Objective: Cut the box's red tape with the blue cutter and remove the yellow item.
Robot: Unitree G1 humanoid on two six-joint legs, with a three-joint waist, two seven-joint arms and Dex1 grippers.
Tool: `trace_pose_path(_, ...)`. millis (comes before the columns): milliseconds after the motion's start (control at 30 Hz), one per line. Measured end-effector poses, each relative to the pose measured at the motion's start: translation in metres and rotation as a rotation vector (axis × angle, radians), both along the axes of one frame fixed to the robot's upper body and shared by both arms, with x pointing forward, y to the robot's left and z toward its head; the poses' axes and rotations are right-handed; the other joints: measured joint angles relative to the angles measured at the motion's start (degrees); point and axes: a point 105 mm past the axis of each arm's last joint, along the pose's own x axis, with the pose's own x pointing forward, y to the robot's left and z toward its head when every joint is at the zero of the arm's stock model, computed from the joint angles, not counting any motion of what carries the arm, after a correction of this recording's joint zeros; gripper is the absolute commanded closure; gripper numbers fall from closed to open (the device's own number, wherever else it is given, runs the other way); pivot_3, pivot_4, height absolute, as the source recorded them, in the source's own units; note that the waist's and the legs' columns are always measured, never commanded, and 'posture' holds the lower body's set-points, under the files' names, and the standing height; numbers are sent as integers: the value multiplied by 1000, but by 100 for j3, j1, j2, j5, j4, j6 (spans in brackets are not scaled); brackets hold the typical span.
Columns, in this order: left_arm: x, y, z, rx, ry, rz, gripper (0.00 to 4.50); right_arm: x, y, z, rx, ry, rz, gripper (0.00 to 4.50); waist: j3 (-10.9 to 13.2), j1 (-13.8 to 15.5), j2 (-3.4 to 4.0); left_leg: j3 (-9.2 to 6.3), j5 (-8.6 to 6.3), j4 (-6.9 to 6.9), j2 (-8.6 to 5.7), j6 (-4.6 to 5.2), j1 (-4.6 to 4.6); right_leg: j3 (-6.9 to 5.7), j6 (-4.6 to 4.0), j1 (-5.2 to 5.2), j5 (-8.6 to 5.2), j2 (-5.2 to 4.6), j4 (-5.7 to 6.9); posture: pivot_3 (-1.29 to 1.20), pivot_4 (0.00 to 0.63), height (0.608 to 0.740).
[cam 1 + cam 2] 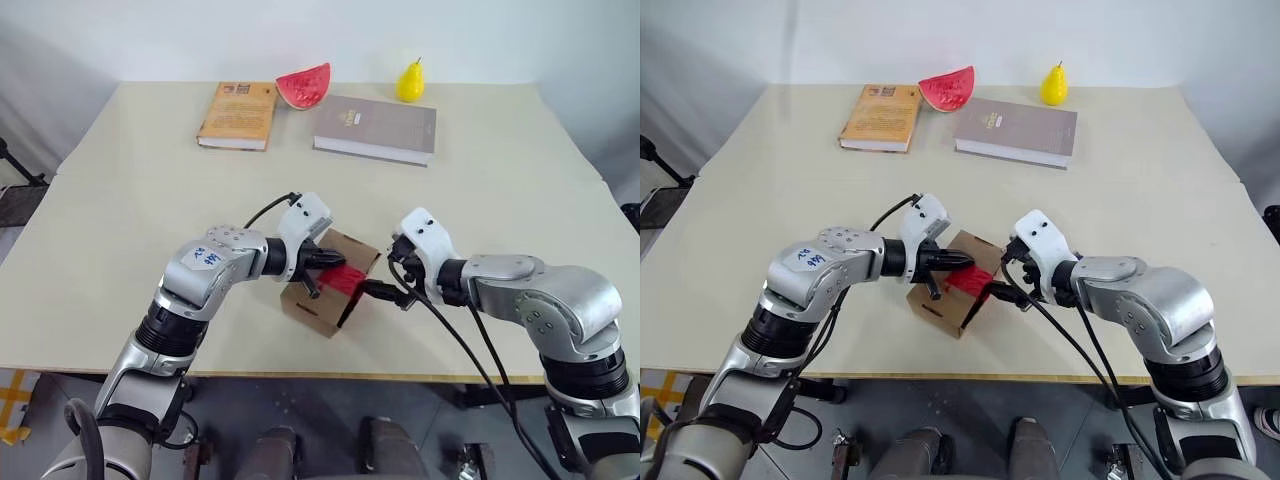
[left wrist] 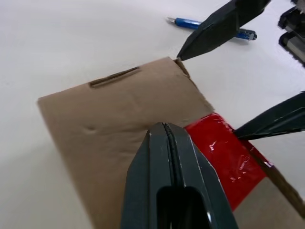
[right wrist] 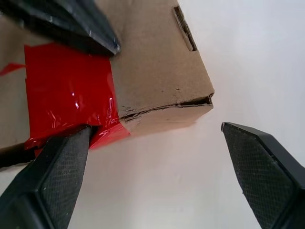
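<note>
End effector on the left [image 1: 325, 262]: pressed together with nothing pinched, tips down on the brown top of the box [image 1: 318, 305], right at the edge of the red tape [image 1: 345, 280]. Seems to be there to push down and keep the box from sliding. Hard to tell if really touching or just above.

End effector on the right [image 3: 156, 128]: spread wide, holding nothing, at the taped end of the box. One finger [image 3: 62, 157] right up against the folded-over edge of the tape, the other out over the bare bench [image 1: 130, 200]. Probably lined up that way to catch the tape end or the flap under it.

Box flat near the front edge of the bench, turned a bit sideways, flaps closed. Red tape across the seam and down the end, a little wrinkled; cannot tell whether cut through.

Blue cutter [image 2: 188, 22] lying on the bench just past the box, touched by nothing. Likely put down there to free both arms.

Yellow item most likely inside the closed box.
</note>
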Motion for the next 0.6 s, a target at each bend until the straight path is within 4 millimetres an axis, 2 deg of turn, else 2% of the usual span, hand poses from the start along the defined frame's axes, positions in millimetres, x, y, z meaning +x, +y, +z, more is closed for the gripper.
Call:
trace_pose_path(433,-3,0,-2,-1,3,-4,4500,6,-5,-7,63,36,-94,31,-1,-11,-1,-1,5,0,-2,1,8,12,0,8,0,0,0,0,150,740)
trace_pose_path(533,-8,-3,-3,2,-5,-27,4500,14,-23,-23,9,83,-221,31,1,-5,2,-4,4,-2,-3,1,-7,20,0,-3,0,-2,2,0,150,740)
trace_pose_path(600,-9,-3,-3,0,-8,-32,4500,14,-28,-26,-5,96,-257,31,1,5,2,-7,4,-6,-4,0,-20,19,0,-22,0,-1,9,0,150,740)
